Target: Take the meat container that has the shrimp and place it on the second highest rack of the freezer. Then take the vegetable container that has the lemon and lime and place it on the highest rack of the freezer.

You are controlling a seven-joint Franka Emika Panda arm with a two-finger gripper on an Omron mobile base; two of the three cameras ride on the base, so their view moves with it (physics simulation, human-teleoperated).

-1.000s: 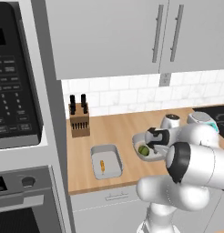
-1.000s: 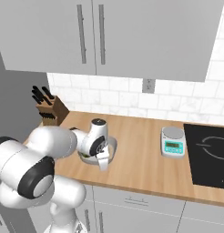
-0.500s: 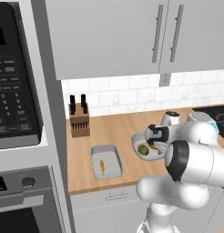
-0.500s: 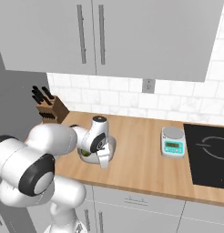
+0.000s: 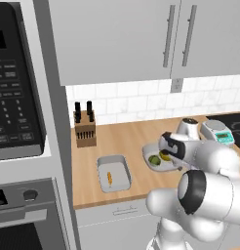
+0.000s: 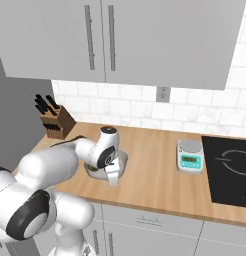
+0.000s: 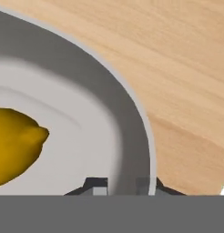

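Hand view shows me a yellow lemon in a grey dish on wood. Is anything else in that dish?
Observer: Yes. A small green round lime lies beside the yellow lemon in the oval light-grey dish.
Operator: Where's the one with the shrimp?
Observer: The rectangular light-grey tray sits on the wooden counter, apart from the dish and to its left in the left base view. The tiny orange shrimp is in it.
Operator: What's behind that tray?
Observer: A wooden knife block stands against the white tiled wall.
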